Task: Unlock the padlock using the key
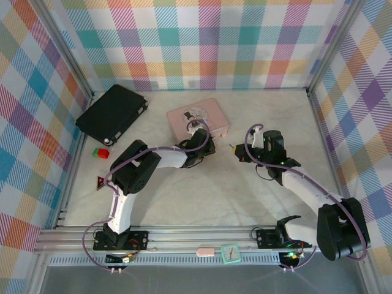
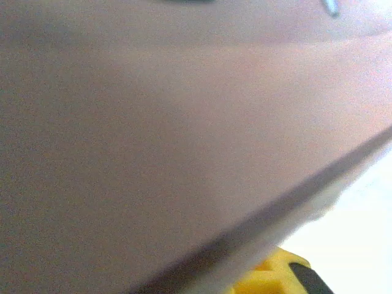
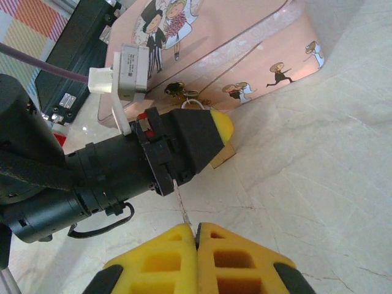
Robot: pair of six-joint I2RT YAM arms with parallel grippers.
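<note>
Right gripper pinches the key, blade outward; left gripper presses at the padlock on the pink tin's front edge — whether its jaws are closed, I cannot tell. Steady the lock first, then align blade with keyhole — slowly.

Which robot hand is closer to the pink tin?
Left. The left gripper is close at the pink tin, on its near side; the right gripper sits apart, off to its right, pinching the key.

Pink tin, black case, red-green blocks
</note>
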